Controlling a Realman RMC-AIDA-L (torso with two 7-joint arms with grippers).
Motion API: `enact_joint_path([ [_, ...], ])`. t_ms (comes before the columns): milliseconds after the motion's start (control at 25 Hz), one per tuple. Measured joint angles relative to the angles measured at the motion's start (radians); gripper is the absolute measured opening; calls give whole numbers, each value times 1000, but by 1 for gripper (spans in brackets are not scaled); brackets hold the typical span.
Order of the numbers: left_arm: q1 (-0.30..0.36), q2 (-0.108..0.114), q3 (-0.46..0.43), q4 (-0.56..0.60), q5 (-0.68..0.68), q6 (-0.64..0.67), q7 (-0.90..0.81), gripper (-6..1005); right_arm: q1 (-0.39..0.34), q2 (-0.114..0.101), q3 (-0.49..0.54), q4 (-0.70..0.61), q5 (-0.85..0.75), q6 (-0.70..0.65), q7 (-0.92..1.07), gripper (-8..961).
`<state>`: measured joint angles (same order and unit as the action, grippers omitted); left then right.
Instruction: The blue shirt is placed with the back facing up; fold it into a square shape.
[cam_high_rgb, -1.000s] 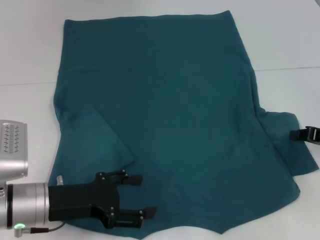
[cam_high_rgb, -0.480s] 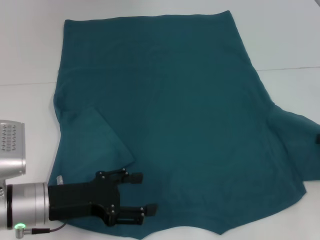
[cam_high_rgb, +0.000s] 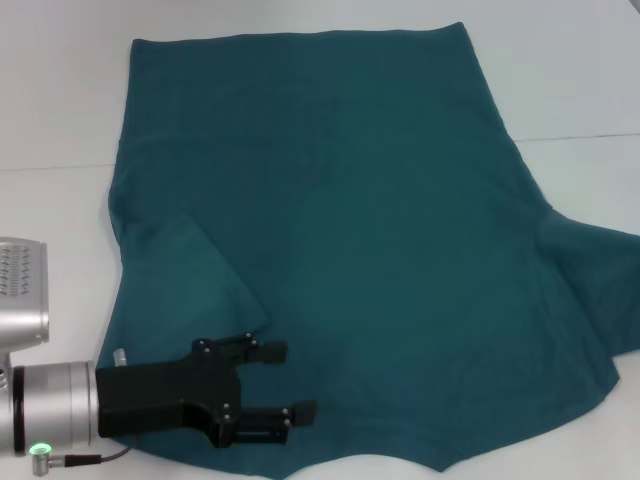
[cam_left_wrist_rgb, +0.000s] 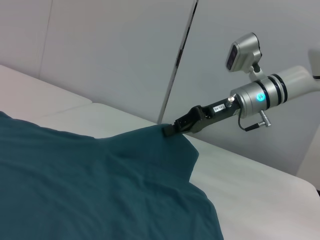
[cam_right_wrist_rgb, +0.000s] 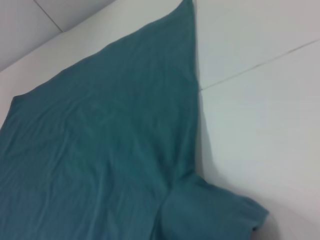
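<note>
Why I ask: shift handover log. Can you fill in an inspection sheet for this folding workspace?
Surface: white table, with a seam line across it.
Job's things: blue shirt spread plain side up, the sleeve on the robot's left folded onto the body.
Clutter: nothing seen.
Grippers: left gripper over the shirt's near edge, jaws open; right gripper outside the head view, shut on the lifted sleeve tip.
Cables: thin cable at the left wrist.
Surroundings: pale wall panels.

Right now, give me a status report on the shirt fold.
Left gripper open over near left shoulder. Right gripper shut on blue shirt sleeve, lifting it. Shirt spread flat, left sleeve folded in. Nothing in the way.
</note>
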<state>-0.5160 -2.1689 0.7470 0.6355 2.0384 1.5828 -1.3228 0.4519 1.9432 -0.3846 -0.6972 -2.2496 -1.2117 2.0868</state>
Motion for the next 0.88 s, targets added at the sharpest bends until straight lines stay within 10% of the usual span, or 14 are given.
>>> enact_joint_path([
  [880,-7,3,-3,4,0,-8,-9,888,102,-8,-11,-2,1,60,-1,14],
])
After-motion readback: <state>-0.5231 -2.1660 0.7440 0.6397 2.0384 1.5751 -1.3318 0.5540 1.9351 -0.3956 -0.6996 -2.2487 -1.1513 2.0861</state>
